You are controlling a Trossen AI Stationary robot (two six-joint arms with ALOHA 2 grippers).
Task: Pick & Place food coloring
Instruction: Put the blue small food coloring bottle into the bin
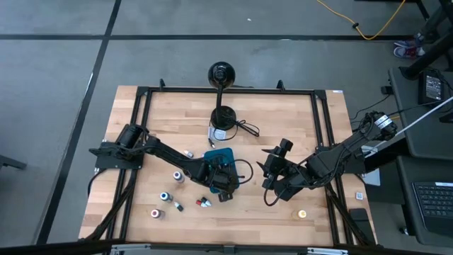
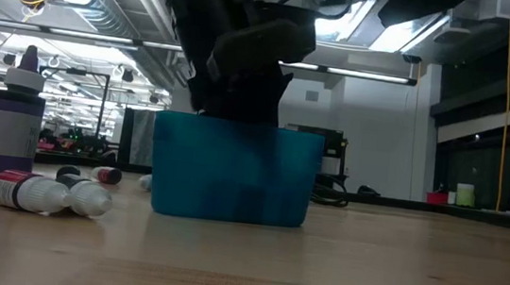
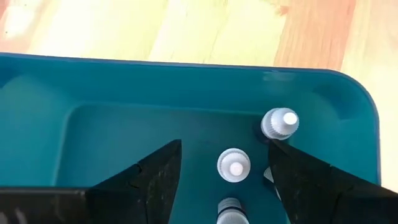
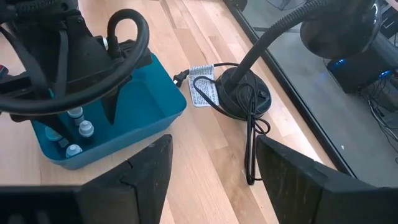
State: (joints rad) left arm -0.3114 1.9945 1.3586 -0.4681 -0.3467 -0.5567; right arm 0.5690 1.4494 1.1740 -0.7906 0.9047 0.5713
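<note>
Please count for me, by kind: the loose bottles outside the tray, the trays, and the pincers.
Loose food coloring bottles: 8
Teal tray: 1
Pincers, left pincer and right pincer: 2
Total: 11

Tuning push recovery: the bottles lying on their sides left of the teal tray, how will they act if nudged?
The lying bottles look round-bodied, so they will probably roll when nudged from the side. They seem small and plastic, so likely light and easily scattered. The standing purple bottle beside them is tall and narrow and may tip.

A teal tray point(image 3: 186, 81) is sitting on the pale wood-striped tabletop point(image 1: 297, 113), showing white-capped bottles point(image 3: 234, 166); a purple-labelled bottle point(image 2: 12, 126) is standing left.
</note>
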